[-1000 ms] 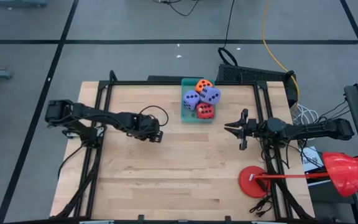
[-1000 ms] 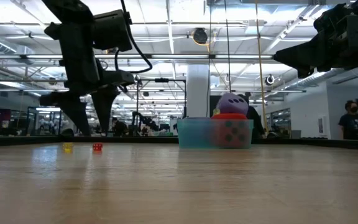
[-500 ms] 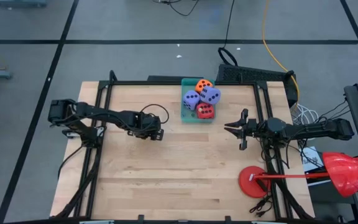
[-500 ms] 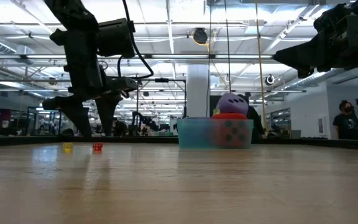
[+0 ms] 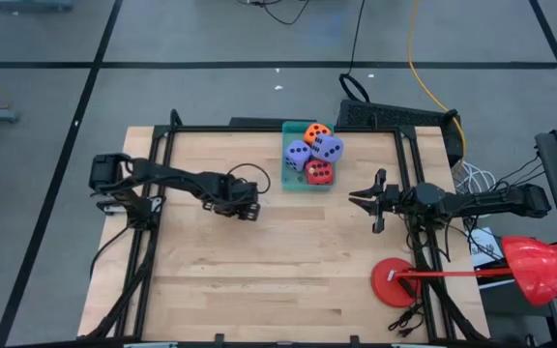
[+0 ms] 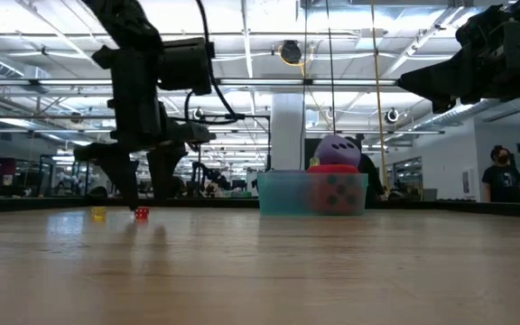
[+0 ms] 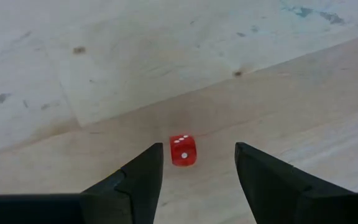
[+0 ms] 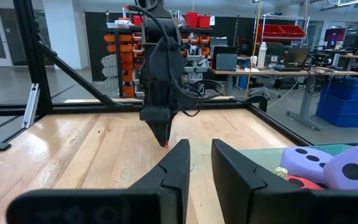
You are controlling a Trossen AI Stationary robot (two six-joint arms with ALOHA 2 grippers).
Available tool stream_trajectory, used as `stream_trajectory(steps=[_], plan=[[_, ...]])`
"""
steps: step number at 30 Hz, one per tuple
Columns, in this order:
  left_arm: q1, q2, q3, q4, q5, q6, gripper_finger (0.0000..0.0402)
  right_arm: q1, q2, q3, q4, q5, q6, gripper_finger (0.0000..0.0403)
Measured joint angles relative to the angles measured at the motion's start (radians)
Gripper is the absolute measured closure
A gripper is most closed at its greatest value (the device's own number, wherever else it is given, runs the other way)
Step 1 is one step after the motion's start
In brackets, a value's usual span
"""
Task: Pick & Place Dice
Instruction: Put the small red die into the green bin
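A teal tray (image 5: 288,180) at the table's far middle holds several big soft dice: an orange one (image 5: 315,132), two purple (image 5: 298,153) (image 5: 328,147) and a red one (image 5: 320,172). A tiny red die (image 7: 183,150) rests on the bare wood left of the tray. My left gripper (image 7: 197,149) hangs open just above the table, pointing down, one finger on each side of the tiny die without touching it. In the low view the tiny die (image 6: 141,213) sits under the left gripper (image 6: 147,200). My right gripper (image 5: 364,200) waits shut at the right, held level.
A tiny yellow die (image 6: 98,214) lies beside the red one. A red round base (image 5: 395,280) with a red funnel-shaped thing (image 5: 540,271) sits at the near right corner. Black frame rails (image 5: 153,251) run along both table sides. A person (image 6: 499,176) stands in the room behind.
My left gripper has moved toward the table's right edge, nearer the tray, and sunk a little over the tiny red die. Its fingers stay open. The right arm and the dice in the tray have kept still.
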Motion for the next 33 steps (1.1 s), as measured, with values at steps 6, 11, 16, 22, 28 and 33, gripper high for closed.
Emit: stream_trajectory(steps=[6,11,16,22,28,33], plan=[[0.002,0.061,0.107,-0.161,-0.036,0.051,0.0192,0.0,0.0,0.0,-0.002,0.0,0.0,0.0344],[0.004,0.082,0.117,-0.176,-0.02,0.049,0.0192,0.0,0.0,0.0,-0.001,0.0,0.0,0.0344],[0.004,0.094,0.117,-0.176,0.0,0.041,0.0192,0.0,0.0,0.0,-0.001,0.0,0.0,0.0344],[0.004,0.094,0.116,-0.181,-0.001,0.035,0.0192,0.0,0.0,0.0,-0.001,0.0,0.0,0.0344],[0.005,0.094,0.102,-0.175,-0.001,0.015,0.0192,0.0,0.0,0.0,-0.001,0.0,0.0,0.0344],[0.016,0.094,0.102,-0.168,-0.009,0.003,0.0192,0.0,0.0,0.0,-0.001,0.0,0.0,0.0344]])
